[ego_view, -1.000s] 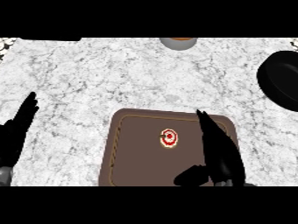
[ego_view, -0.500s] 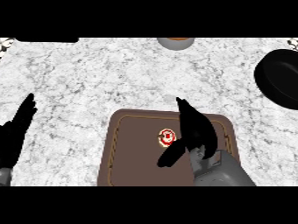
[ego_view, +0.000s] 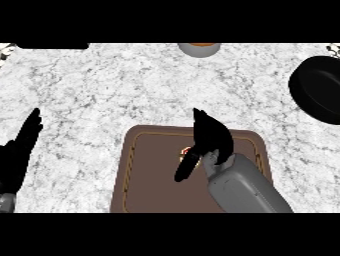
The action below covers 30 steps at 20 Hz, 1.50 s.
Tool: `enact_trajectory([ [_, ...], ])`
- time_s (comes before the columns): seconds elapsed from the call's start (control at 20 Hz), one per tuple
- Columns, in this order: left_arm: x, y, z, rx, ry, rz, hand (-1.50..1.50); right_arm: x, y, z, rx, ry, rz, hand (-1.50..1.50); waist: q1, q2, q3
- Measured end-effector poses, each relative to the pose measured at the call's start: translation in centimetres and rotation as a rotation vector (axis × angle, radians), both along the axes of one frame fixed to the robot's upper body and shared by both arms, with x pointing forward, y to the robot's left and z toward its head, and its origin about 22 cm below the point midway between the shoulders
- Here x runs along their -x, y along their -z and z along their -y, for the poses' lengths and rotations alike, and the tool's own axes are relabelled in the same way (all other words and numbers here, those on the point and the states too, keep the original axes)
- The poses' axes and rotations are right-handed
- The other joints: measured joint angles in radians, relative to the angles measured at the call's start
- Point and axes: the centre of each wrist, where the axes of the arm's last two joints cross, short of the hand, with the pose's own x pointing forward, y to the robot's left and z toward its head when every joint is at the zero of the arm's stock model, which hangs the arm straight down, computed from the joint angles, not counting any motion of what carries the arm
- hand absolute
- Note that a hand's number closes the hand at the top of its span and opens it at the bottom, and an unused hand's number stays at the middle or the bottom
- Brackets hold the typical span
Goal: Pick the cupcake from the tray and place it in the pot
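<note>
While mostly hidden under the right hand, the cupcake shows only as a red-and-white sliver on the brown tray, about mid-tray. Right hand is over it, fingers straight and pointing up-view, thumb angled down-left past the cupcake; can't tell if anything is actually pinched. Grey forearm comes in from the lower edge across the tray. Black pot sits at the right edge of the marble counter, well apart from the tray, nothing visible inside. Left hand rests open at the left edge, fingers up.
</note>
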Motion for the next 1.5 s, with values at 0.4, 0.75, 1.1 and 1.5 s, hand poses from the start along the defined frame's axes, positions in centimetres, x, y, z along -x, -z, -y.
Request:
enact_trajectory([
  [0.4,-0.1,0.1,-0.2,0.008,-0.006,-0.003,0.0,-1.1,1.8,-0.5,0.042,-0.002,-0.062,-1.5,-0.005,-0.001,0.001],
  [0.75,-0.3,0.0,-0.7,0.005,-0.014,-0.003,0.0,-1.3,3.1,-0.3,0.057,0.004,-0.085,-1.5,-0.012,-0.001,0.001],
  [1.1,-0.5,-0.5,-1.0,0.009,-0.007,-0.006,0.0,-1.2,4.3,-1.0,0.067,-0.027,-0.113,1.5,-0.009,-0.002,0.0],
  [1.5,-0.1,0.1,-0.9,0.007,-0.016,-0.005,0.0,-1.7,4.6,-0.8,0.087,-0.041,-0.074,1.5,-0.011,-0.004,0.001],
])
